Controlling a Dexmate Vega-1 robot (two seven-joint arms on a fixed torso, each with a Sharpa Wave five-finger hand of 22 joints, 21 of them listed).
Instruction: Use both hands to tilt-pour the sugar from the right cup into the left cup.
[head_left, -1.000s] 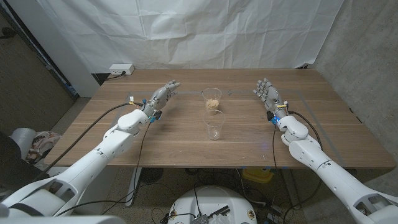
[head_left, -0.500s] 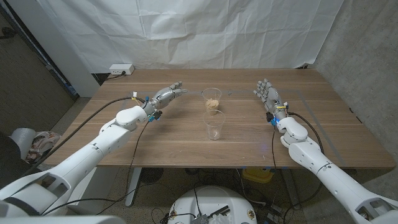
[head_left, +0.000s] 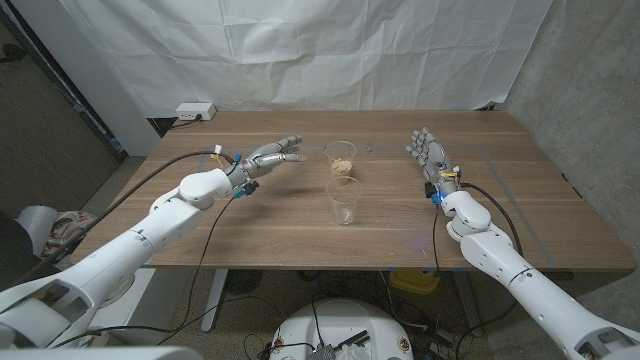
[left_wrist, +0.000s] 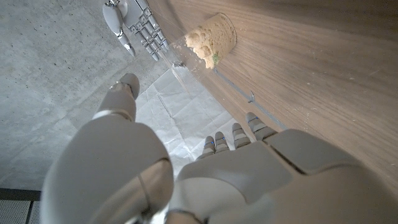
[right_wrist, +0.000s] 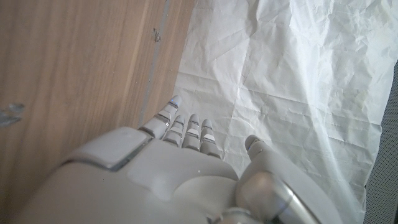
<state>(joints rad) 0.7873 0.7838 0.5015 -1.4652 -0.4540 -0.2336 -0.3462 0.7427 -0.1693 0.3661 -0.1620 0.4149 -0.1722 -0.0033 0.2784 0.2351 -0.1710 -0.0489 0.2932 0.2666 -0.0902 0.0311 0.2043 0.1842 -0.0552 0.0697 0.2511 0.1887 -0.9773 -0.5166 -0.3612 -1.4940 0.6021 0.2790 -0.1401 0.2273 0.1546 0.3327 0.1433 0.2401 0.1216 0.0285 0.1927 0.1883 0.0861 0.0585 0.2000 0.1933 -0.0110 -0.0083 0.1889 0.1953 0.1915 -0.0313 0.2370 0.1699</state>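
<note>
Nearing sugar cup, left robot hand

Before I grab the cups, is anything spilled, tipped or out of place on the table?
Nothing stands out. The sugar-filled cup and the empty cup both stand upright, with no sugar visible on the wooden table.

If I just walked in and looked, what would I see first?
Two clear plastic cups in the middle of the wooden table: the farther cup holds pale brown sugar, the nearer cup looks empty. The robot's white left hand reaches toward the sugar cup with open fingers, not touching it. Its right hand waits open, off to the other side.
</note>
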